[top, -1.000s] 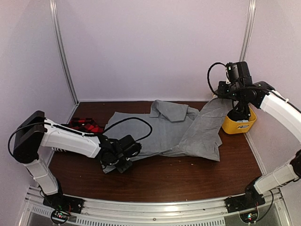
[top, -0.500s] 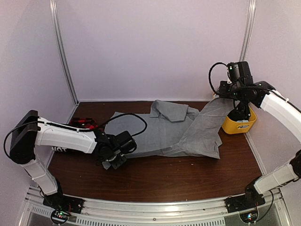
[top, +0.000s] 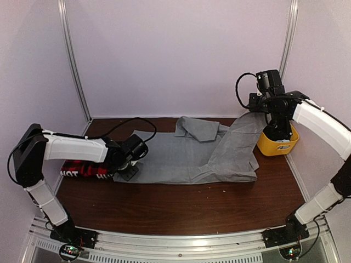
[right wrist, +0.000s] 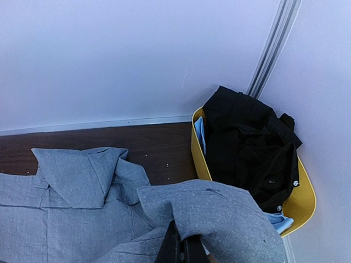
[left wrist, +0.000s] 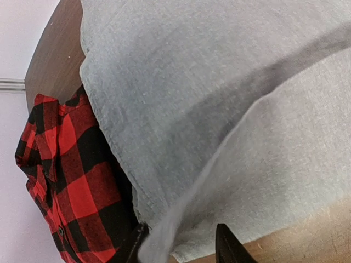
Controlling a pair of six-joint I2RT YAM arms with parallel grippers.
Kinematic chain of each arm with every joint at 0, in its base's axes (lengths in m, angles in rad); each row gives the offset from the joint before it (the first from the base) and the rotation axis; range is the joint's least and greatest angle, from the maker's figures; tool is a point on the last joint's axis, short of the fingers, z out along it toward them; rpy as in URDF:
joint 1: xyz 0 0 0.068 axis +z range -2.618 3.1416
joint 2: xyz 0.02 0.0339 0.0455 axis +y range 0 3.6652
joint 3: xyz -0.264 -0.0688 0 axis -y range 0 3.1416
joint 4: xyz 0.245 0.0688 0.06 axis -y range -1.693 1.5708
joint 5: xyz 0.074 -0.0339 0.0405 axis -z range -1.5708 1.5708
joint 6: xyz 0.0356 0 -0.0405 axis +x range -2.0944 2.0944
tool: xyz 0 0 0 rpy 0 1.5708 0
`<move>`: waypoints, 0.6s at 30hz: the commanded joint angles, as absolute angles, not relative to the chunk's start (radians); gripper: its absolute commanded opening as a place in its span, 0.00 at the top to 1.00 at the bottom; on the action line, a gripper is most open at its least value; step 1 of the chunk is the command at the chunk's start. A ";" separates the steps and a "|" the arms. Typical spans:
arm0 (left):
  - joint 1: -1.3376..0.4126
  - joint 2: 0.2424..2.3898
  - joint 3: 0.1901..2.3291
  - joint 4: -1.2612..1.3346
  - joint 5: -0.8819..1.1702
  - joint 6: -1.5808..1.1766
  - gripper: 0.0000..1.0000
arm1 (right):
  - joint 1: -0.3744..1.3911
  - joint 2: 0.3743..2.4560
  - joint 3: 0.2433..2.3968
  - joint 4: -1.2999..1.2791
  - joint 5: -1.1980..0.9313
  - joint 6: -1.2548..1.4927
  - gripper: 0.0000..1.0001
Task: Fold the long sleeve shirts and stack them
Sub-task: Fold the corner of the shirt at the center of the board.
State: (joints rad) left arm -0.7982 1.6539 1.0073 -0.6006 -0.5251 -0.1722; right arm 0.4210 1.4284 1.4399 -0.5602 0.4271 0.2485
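The step in hand looks like spreading the grey shirt point(top: 181, 156) flat before any fold is made. It lies across the middle of the worktop point(top: 186, 205), a sleeve toward the back wall and body mostly smooth. Its right side is lifted off the surface and hangs in a slack sheet from the right pincer point(top: 258, 109). In the right wrist view that pincer is pinched narrow with grey cloth draped over and around its tips, so I judge it to be gripping the shirt's right edge or sleeve. It holds the cloth high, just beside the yellow bin point(top: 279, 143), which has dark clothes point(right wrist: 247, 148) in it. The left pincer point(top: 129, 171) sits low at the shirt's left edge. In its wrist view a bunched ridge of grey cloth runs down between the two fingers point(left wrist: 227, 246), but it is part open, not clamped on that edge. The plaid shirt point(top: 82, 169) lies bundled at the far left of the worktop, partly under the left arm and touching the grey shirt's border, with white lettering showing along its near side; it seems already folded. The next move calls for laying the raised right portion down without letting it drape into the bin. It then calls for folding the sleeves in across the body while the left side stays taut. The loose sheet could sag and wrinkle if it is lowered too quickly.
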 commanded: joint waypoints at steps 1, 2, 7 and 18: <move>-0.754 1.730 1.068 -0.588 -0.580 -0.171 0.56 | 0.413 1.489 1.504 -0.511 0.467 0.205 1.00; -0.745 1.745 1.076 -0.590 -0.591 -0.172 0.54 | 0.413 1.503 1.511 -0.508 0.472 0.196 1.00; -0.706 1.792 1.112 -0.615 -0.640 -0.186 0.46 | 0.412 1.563 1.540 -0.494 0.481 0.164 1.00; -0.689 1.714 1.123 -0.586 -0.586 -0.236 0.32 | 0.442 1.629 1.600 -0.520 0.456 0.200 1.00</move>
State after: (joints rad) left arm -0.6918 1.7840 1.1038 -0.6258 -0.6235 -0.2012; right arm 0.4217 1.6238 1.5555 -0.5121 0.4442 0.1795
